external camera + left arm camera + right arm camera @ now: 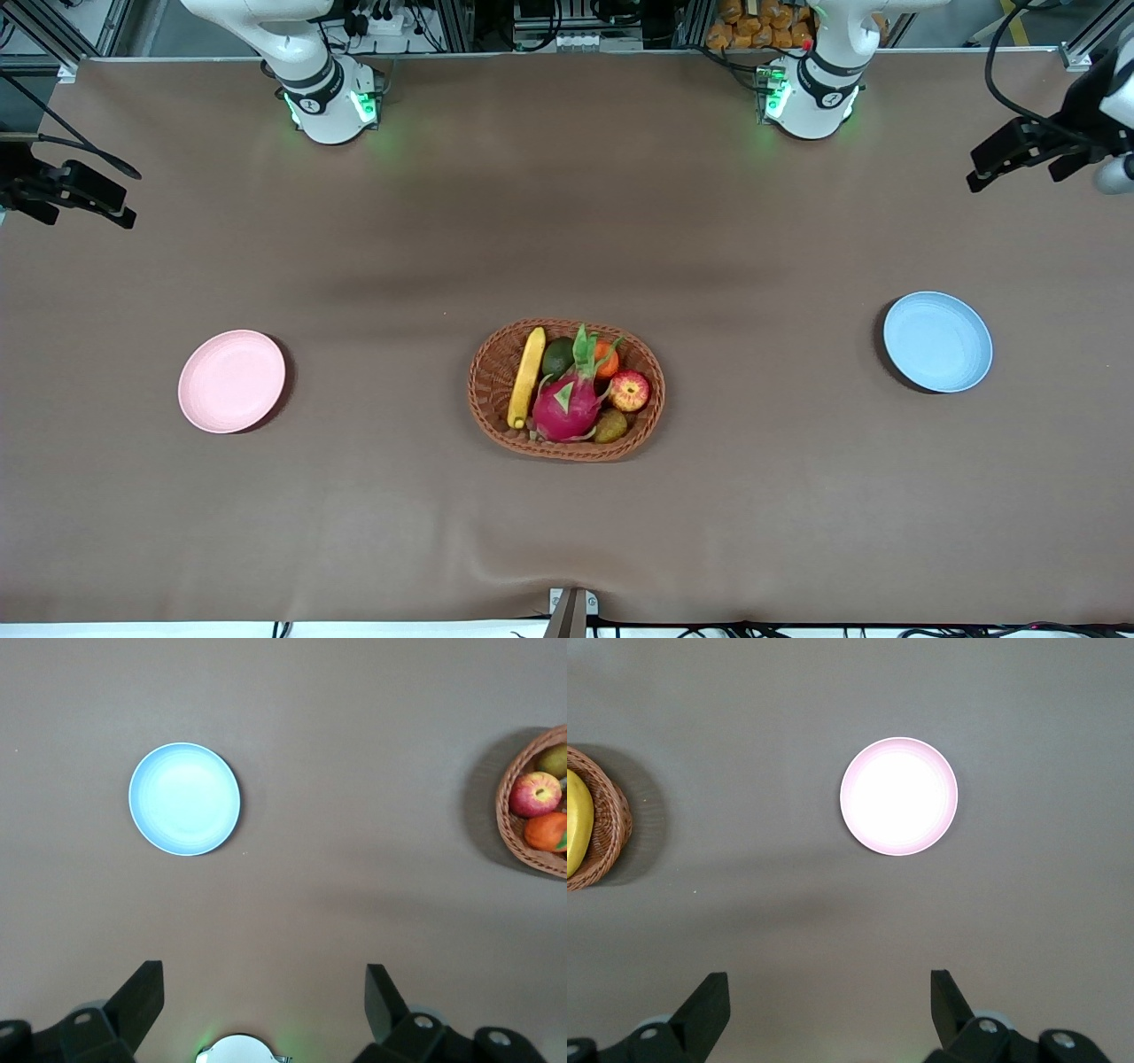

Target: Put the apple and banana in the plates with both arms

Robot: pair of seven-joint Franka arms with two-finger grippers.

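Observation:
The apple point(629, 391) and the banana point(527, 377) lie in a brown wicker basket point(493, 416) at the table's middle. The pink plate point(232, 381) sits empty toward the right arm's end, the blue plate point(937, 341) empty toward the left arm's end. My left gripper point(264, 992) is open and empty, high over bare table beside the blue plate point(184, 798); the apple point(534, 795) shows at this view's edge. My right gripper point(829, 997) is open and empty, high over bare table beside the pink plate point(898, 796); the banana point(576, 819) shows at the edge.
The basket also holds a magenta dragon fruit point(567, 403), an orange point(607, 357), a green avocado point(557, 356) and a brownish fruit point(610, 427). The brown table cover has a wrinkle point(496, 567) at the edge nearest the front camera. The arm bases point(328, 106) stand along the table's top edge.

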